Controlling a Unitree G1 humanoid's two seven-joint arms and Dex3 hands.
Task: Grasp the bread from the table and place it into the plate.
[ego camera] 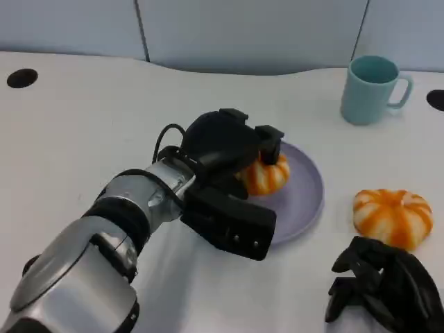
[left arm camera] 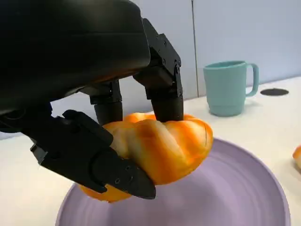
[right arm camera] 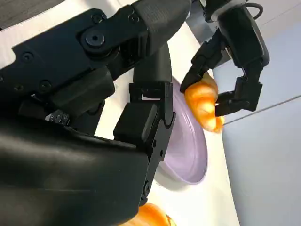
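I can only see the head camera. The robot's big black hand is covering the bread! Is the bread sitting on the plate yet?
Observer: Not yet. In the left wrist view the bread is held above the purple plate, with a gap under it.
Operator: Is the hand really holding it tight?
Observer: No. The left hand has fingers on top of the bread and another underneath, but they are opening.
Operator: What about the other hand near the second bread?
Observer: The right wrist view shows the right hand holding nothing, with the second bread lying just beside it on the table.
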